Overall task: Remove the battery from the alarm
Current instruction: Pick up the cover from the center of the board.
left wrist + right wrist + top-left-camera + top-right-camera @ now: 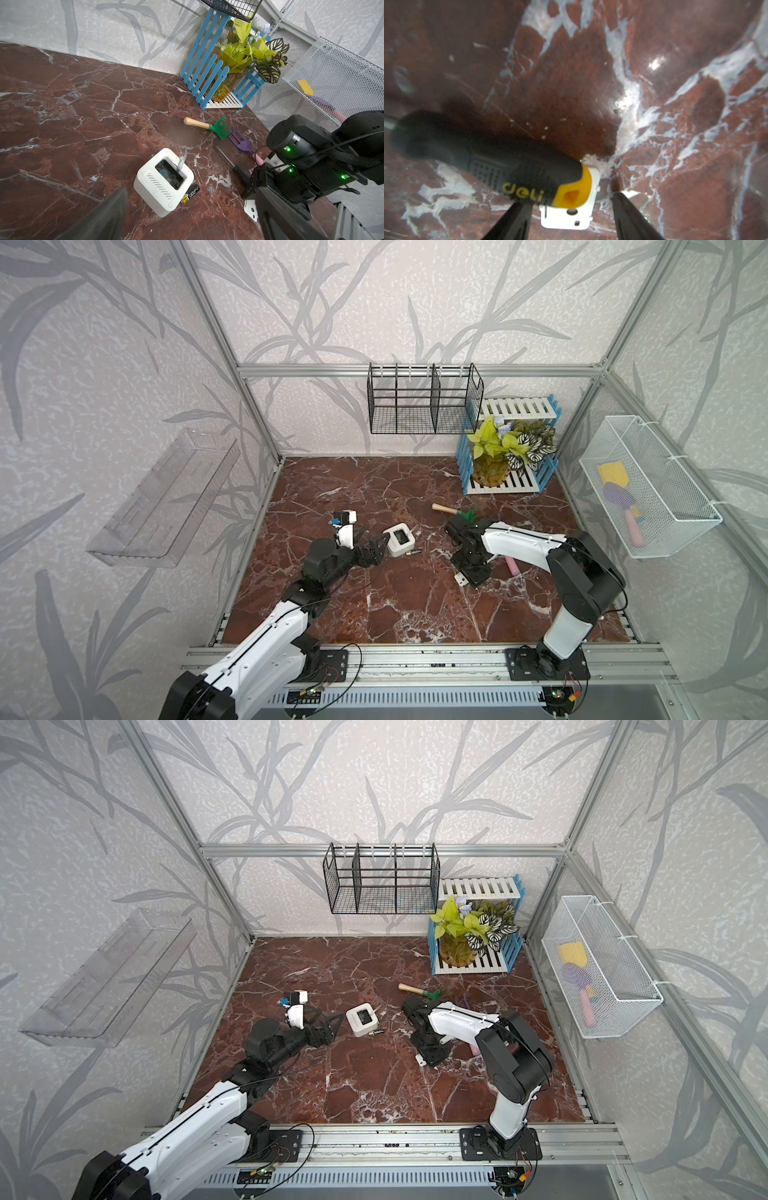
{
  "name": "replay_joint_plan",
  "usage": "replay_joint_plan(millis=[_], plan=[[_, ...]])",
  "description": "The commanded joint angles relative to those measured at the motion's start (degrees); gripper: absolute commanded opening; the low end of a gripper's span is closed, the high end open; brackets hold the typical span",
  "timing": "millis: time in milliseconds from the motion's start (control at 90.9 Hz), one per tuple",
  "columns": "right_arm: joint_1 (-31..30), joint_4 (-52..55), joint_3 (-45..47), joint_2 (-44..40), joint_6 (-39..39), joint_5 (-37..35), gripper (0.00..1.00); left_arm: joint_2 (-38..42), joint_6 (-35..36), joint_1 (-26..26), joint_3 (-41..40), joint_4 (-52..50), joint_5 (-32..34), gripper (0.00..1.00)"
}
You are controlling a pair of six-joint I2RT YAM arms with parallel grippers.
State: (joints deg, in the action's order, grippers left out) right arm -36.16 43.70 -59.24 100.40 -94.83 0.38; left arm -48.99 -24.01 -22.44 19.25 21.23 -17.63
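One alarm [398,539] between wide left claw [380,549] and battery [414,551] (battery against alarm); right claw [571,199] parted astride screwdriver [488,158] butt.

L arm [266,639], R arm [519,545]: white shells, blk joints, thin blk cables

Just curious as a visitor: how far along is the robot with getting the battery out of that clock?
Nearly finished. Done: the small flat white cover plate is off, and the dark cylindrical battery lies beside the white square clock. In hand: nothing; the right claw is open over the black-handled screwdriver, the left claw open near the clock. Left: probably only pulling back.
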Motion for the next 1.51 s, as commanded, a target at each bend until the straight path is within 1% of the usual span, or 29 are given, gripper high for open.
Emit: replay_joint_plan(millis=[0, 55, 198, 308, 363, 440, 495, 605, 649, 759, 913, 1001, 1100, 1265, 1320, 1419, 1496], plan=[[0.22, 0.67, 2.68, 1.10, -1.25, -1.84, 0.57, -0.01, 0.77, 0.29, -0.23, 1.06, -0.39, 1.00], [0.22, -0.55, 3.68, 0.14, -1.60, -1.96, 0.52, 0.04, 0.55, 0.27, -0.41, 1.13, -0.40, 1.00], [0.22, -2.54, 5.35, -1.39, -2.24, -1.79, 0.45, -0.15, -1.20, 0.23, -1.34, 2.89, -1.66, 1.00], [0.22, -3.60, 6.19, -2.44, -2.41, -1.64, 0.43, -1.87, -4.28, 0.16, -2.37, 6.24, -5.66, 1.00], [0.22, -3.87, 6.53, -3.78, -2.23, -1.46, 0.43, -3.81, -5.74, 0.08, -2.50, 7.62, -9.61, 1.00], [0.22, -4.30, 6.76, -5.32, -2.14, -1.20, 0.43, -8.14, -7.75, -1.28, -2.76, 11.48, -14.51, 1.00], [0.22, -4.58, 6.94, -6.49, -2.17, -1.10, 0.44, -11.62, -8.21, -3.71, -2.70, 14.08, -16.68, 1.00], [0.13, -4.78, 6.86, -8.70, -1.87, -1.34, 0.44, -19.48, -7.46, -9.48, -0.78, 15.02, -16.76, 0.99], [0.05, -4.89, 6.95, -9.48, -2.04, -1.23, 0.43, -22.84, -8.21, -11.22, -0.13, 15.99, -16.74, 0.98], [-0.08, -5.95, 7.74, -11.50, -2.58, -0.57, 0.43, -30.35, -11.75, -13.87, 0.88, 21.13, -18.48, 0.94], [-0.31, -7.01, 8.09, -14.01, -2.98, -0.28, 0.44, -39.42, -13.29, -17.43, 3.94, 24.96, -19.60, 0.92], [-0.46, -8.06, 8.09, -14.91, -3.20, 0.32, 0.43, -45.31, -16.13, -18.65, 6.83, 26.94, -20.33, 0.88], [-0.89, -8.70, 7.83, -15.37, -3.51, 0.71, 0.43, -51.38, -19.26, -19.70, 10.59, 27.94, -21.56, 0.80], [-1.35, -9.99, 7.98, -15.72, -3.53, 1.24, 0.43, -57.26, -22.94, -21.69, 14.73, 32.76, -23.68, 0.78], [-1.53, -10.40, 8.08, -15.86, -3.57, 1.29, 0.43, -58.94, -24.76, -22.14, 15.81, 34.50, -24.45, 0.75], [-1.63, -11.15, 8.22, -16.23, -3.51, 1.24, 0.43, -62.05, -27.30, -22.60, 17.47, 36.67, -25.41, 0.67], [-1.63, -11.60, 8.42, -16.37, -3.41, 1.40, 0.44, -63.59, -29.61, -22.60, 18.29, 39.18, -26.03, 0.57]])
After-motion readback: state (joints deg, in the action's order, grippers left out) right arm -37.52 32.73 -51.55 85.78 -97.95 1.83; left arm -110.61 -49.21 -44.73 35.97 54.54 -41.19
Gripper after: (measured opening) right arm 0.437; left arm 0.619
